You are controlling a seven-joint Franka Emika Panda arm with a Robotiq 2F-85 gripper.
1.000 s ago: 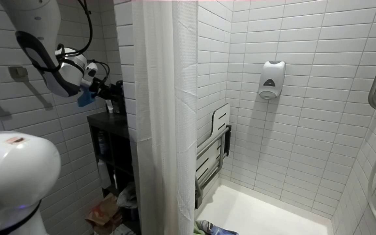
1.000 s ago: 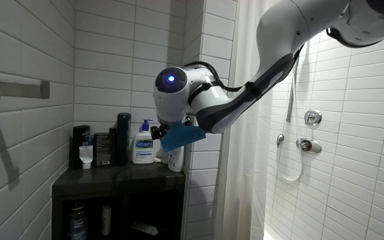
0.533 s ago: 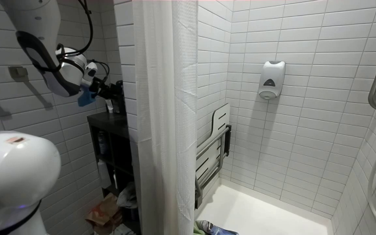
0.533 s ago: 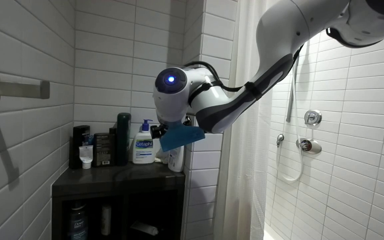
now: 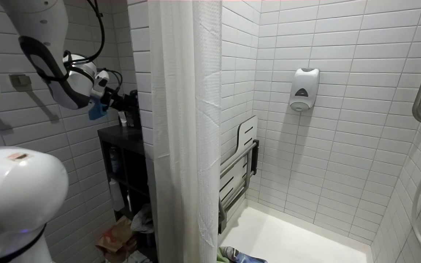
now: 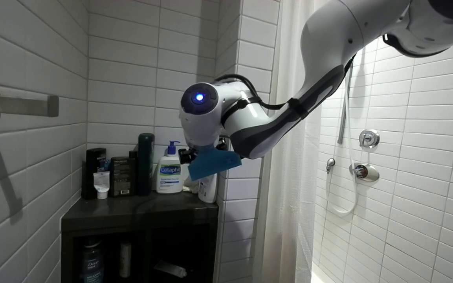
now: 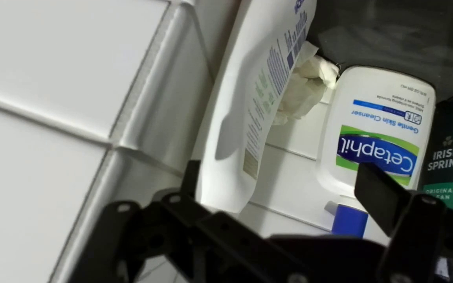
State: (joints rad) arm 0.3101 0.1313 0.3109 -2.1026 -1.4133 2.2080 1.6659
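My gripper (image 7: 279,188) is open and empty in the wrist view, its dark fingers wide apart. A white bottle (image 7: 246,118) shows between them, close to the left finger; I cannot tell if they touch. The Cetaphil pump bottle (image 7: 379,118) with a blue pump lies behind the right finger in that view. Both bottles also stand on the shelf top in an exterior view, the white bottle (image 6: 208,189) right of the Cetaphil bottle (image 6: 170,175). There a blue piece (image 6: 214,163) on the wrist hides the fingertips. The gripper (image 5: 122,102) also shows above the shelf.
A dark shelf unit (image 6: 140,214) carries a green bottle (image 6: 145,165), a black box (image 6: 123,177) and a white tube (image 6: 101,184). Crumpled paper (image 7: 303,88) lies between the two white bottles. A tiled wall corner (image 7: 140,98), curtain (image 5: 184,128) and towel bar (image 6: 22,105) are nearby.
The wrist has moved slightly down and to the left in an exterior view during the last half second. The bottles have not moved.
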